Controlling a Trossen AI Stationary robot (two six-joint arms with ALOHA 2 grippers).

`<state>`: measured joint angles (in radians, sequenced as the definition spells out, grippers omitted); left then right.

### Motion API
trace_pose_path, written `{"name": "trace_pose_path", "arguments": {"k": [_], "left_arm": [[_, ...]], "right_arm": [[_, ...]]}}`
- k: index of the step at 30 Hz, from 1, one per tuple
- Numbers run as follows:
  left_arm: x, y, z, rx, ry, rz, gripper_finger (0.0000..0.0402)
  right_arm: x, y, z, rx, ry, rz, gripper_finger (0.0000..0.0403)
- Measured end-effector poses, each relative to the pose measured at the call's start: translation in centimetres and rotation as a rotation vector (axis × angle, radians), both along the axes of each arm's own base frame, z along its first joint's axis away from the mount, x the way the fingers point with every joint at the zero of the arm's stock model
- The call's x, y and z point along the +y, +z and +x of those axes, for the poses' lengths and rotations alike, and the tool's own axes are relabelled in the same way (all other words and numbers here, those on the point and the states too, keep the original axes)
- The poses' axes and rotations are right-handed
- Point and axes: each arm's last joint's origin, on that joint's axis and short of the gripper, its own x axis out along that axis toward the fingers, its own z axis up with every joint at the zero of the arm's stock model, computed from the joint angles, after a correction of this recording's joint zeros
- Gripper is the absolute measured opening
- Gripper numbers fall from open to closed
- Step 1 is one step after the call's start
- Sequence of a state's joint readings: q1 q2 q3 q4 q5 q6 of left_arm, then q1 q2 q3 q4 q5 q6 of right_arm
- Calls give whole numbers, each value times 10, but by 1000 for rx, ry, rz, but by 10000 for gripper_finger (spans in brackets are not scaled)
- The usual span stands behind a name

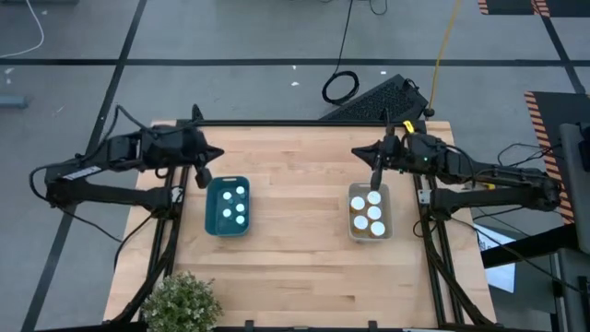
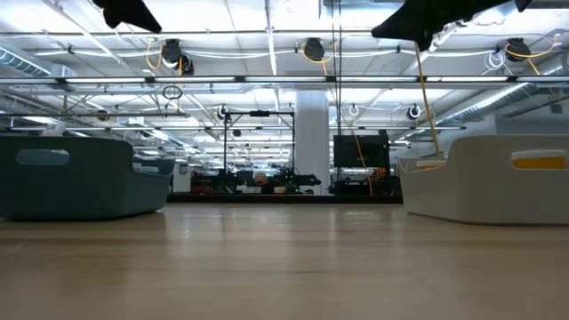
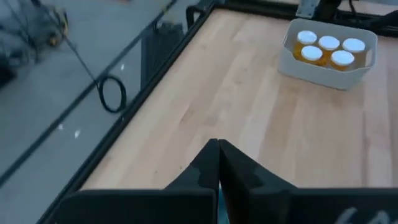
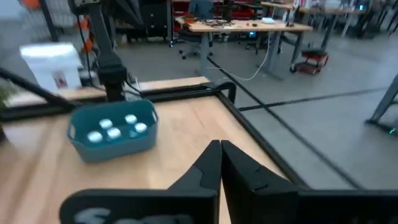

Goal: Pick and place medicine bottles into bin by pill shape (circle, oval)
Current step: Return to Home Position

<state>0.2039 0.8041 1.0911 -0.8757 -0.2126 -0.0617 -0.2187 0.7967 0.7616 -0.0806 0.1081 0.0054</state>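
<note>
Several white-capped medicine bottles stand in a blue bin left of the table's middle. Several amber ones stand in a white bin at the right. The left wrist view shows the white bin with its bottles. The right wrist view shows the blue bin with its bottles. My left gripper hangs shut above the blue bin's far left corner, with nothing in it. My right gripper hangs shut above the white bin's far edge, also holding nothing.
Bare wood lies between the two bins. A potted plant stands at the near left corner. A black panel and a coiled cable lie on the floor beyond the far edge. In the low view the bins stand left and right.
</note>
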Motion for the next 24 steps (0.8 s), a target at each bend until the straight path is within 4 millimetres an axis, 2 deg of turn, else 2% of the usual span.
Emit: {"name": "trace_pose_path", "arguments": {"k": [4,10,13,17,20,24], "left_arm": [[0,-26,-2,-76,-39,82,17],[-2,-49,-8,-150,-55,124,12],[-3,-60,-11,-178,-83,115,4],[-6,-76,-13,-252,-145,96,11],[-9,-86,-12,-324,-202,98,15],[-11,-90,-11,-417,-268,98,16]], "right_arm": [[-1,1,0,21,13,-106,1],[5,2,2,33,44,-239,0],[11,-9,5,0,83,-287,0],[20,-31,6,-40,131,-307,0],[28,-44,1,-75,165,-283,0],[37,-50,-11,-145,205,-267,0]]}}
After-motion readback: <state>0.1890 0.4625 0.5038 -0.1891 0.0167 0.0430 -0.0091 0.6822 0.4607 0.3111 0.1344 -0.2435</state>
